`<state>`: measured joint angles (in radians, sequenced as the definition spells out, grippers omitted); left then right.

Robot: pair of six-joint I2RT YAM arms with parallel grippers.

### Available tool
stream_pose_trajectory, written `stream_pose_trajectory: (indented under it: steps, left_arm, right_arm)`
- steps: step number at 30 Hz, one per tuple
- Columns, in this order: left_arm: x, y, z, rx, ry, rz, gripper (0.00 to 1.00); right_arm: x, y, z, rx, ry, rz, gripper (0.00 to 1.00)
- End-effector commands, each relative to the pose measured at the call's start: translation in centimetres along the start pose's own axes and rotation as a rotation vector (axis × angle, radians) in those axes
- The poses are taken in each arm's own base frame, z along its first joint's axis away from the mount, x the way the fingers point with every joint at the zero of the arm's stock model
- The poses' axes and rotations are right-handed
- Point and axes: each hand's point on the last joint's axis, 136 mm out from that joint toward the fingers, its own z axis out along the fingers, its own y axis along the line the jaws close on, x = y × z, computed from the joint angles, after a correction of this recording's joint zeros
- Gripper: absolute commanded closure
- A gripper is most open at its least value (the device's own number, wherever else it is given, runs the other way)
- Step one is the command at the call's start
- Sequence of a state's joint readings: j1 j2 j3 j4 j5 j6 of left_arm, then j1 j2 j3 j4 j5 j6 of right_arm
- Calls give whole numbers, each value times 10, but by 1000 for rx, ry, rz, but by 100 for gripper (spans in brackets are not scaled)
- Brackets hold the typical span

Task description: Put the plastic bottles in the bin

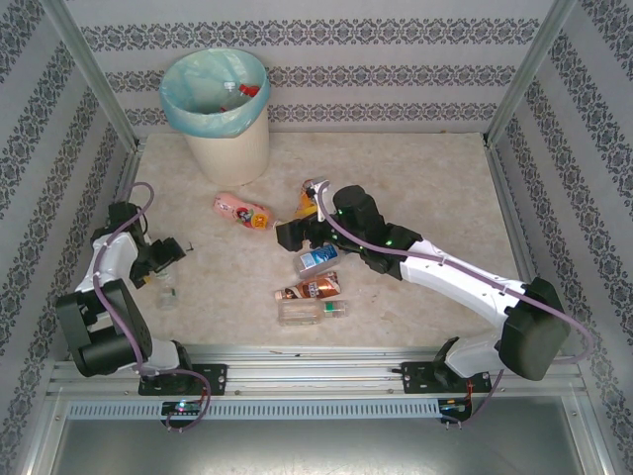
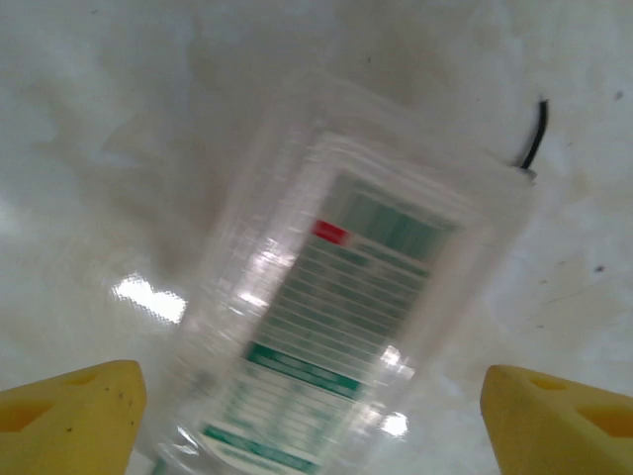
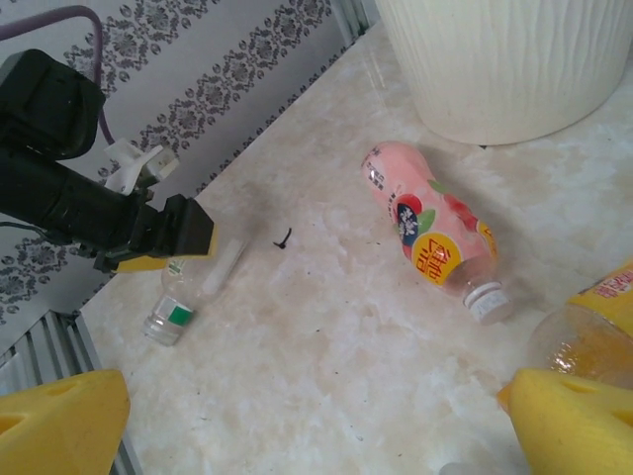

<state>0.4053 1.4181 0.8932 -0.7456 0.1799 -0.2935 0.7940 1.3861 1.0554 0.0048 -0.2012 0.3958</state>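
Observation:
A clear plastic bottle [image 2: 336, 327] with a green-and-white label lies on the table, between the yellow fingers [image 2: 69, 416] of my left gripper [image 2: 316, 426]. The jaws stand wide, with a gap on each side of the bottle. From above, this bottle [image 1: 165, 289] lies at the left below the left gripper [image 1: 170, 253]. My right gripper [image 3: 316, 426] is open over bare table, with a pink bottle [image 3: 435, 233] ahead of it and an orange bottle [image 3: 593, 336] by its right finger. Blue-labelled [image 1: 318, 259], brown [image 1: 309, 290] and clear [image 1: 312, 312] bottles lie mid-table. The bin [image 1: 218, 109] at the back left holds red-capped bottles [image 1: 242, 91].
Patterned walls and metal posts close in the table on the left, back and right. A small black scrap [image 3: 284, 237] lies on the table near the left gripper. The right arm [image 1: 445, 272] stretches across the right half of the table.

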Motion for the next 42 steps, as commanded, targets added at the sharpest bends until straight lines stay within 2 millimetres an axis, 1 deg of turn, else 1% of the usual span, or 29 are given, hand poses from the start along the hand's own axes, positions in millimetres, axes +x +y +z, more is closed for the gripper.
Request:
stream_pose_trajectory:
  steps: [1, 5, 6, 7, 8, 11, 13, 14, 15, 16, 17, 18, 20, 22, 24, 25, 26, 27, 28, 29, 31, 34, 37, 40, 42]
  left_arm:
    - [-2, -3, 16, 2, 27, 78, 24]
    - [-1, -8, 33, 4, 79, 99, 40]
    - [-1, -9, 36, 2, 90, 102, 42]
    - [-2, -11, 38, 10, 99, 107, 49]
    - [-3, -12, 39, 10, 107, 111, 51]
    - [-11, -14, 33, 7, 88, 112, 54]
    - [-24, -19, 19, 15, 29, 109, 55]
    - [-34, -22, 7, 19, -23, 107, 56]
    - [-46, -25, -10, 24, -85, 101, 56]
    - [-59, -30, -30, 33, -157, 94, 56]
    - [-72, -34, -52, 42, -229, 87, 56]
    - [-86, -38, -77, 55, -318, 79, 57]
    - [-110, -47, -126, 79, -481, 75, 62]
    - [-131, -52, -173, 85, -615, 80, 65]
    - [-148, -61, -209, 106, -710, 87, 66]
    - [-155, -66, -222, 127, -745, 86, 66]
    - [-164, -73, -238, 160, -784, 79, 66]
    - [-173, -81, -252, 197, -820, 69, 66]
    - [-179, -87, -261, 226, -844, 63, 66]
    - [-191, -100, -274, 275, -879, 57, 67]
    - [-208, -125, -290, 346, -916, 81, 67]
    - [-233, -170, -308, 418, -950, 160, 67]
    - [-254, -216, -324, 472, -999, 241, 67]
    - [-268, -260, -333, 524, -1042, 330, 66]
    - [-272, -288, -335, 566, -1064, 387, 66]
  right_arm:
    - [-5, -1, -3, -17, -24, 18, 2]
    - [-5, -6, 1, -10, -18, 25, 2]
    - [-5, -6, 3, -11, -14, 29, 2]
    - [-6, -6, 3, -13, -16, 32, 2]
    - [-6, -6, 4, -14, -13, 36, 2]
    - [-6, -4, 5, -21, -5, 40, 2]
    - [-6, -4, 7, -21, 1, 43, 2]
    - [-6, -4, 7, -23, 4, 43, 2]
    - [-7, -3, 8, -24, 9, 43, 2]
    - [-8, -2, 9, -26, 13, 41, 2]
    - [-9, -2, 9, -27, 14, 40, 2]
    - [-12, 0, 9, -29, 10, 34, 2]
    - [-29, 2, 10, -25, -30, 20, 2]
    - [-61, 12, 10, -38, -89, -16, 2]
    - [-96, 22, 18, -49, -146, -65, 2]
    - [-110, 25, 25, -52, -167, -85, 2]
    - [-129, 28, 36, -57, -188, -104, 3]
    - [-142, 30, 46, -64, -201, -113, 3]
    - [-150, 29, 58, -70, -202, -114, 4]
    - [-167, 32, 69, -89, -222, -110, 4]
    - [-192, 35, 84, -122, -253, -93, 5]
    - [-207, 31, 106, -144, -260, -50, 7]
    - [-204, 25, 123, -155, -238, -18, 8]
    - [-194, 20, 130, -156, -207, 0, 10]
    - [-185, 15, 132, -154, -181, 14, 11]
